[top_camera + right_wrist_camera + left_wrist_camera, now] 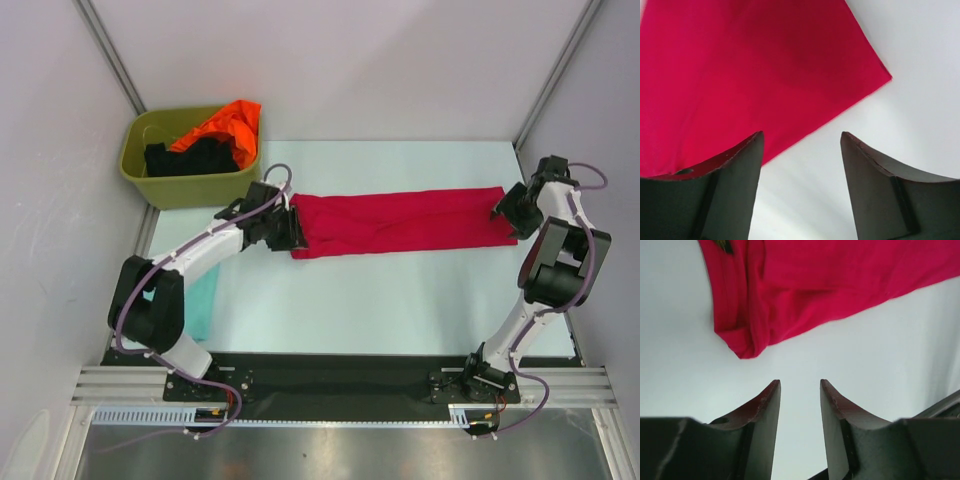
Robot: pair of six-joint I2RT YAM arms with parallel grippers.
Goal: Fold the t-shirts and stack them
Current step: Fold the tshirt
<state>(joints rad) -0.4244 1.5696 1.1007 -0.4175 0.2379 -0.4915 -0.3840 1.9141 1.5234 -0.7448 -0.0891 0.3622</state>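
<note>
Left gripper [799, 382]: its two dark fingers [765, 410] stand a narrow gap apart with nothing between them. Only the pale table [880, 355] shows through the gap.

Ahead of the left fingertips: the bunched, folded-over end of the crimson-red t-shirt [830, 280] lies just beyond the tips and clear of them. (A small dark mark sits at the top edge of this wrist view, too cut off to name.)

Right gripper [801, 134]: its fingers are spread wide and hold nothing. In its wrist view one finger overlaps the hem of the red cloth, and I cannot tell whether it touches. The other finger is over bare table.

Ahead of the right fingertips: one corner of the red shirt lies smooth and flat on the table.

Shirt from above: the crimson-red t-shirt [400, 222] is a long narrow band flat across the middle of the table. It runs left to right with one gripper at each end.

Pale teal t-shirt [205, 300]: it lies at the near left of the table, largely hidden under the left arm and well apart from the red one.

Olive-green tub [190, 190]: it stands at the far left corner, just behind the left gripper. An orange t-shirt [225, 125] spills over its far right rim, and a black t-shirt [185, 158] lies inside.
</note>
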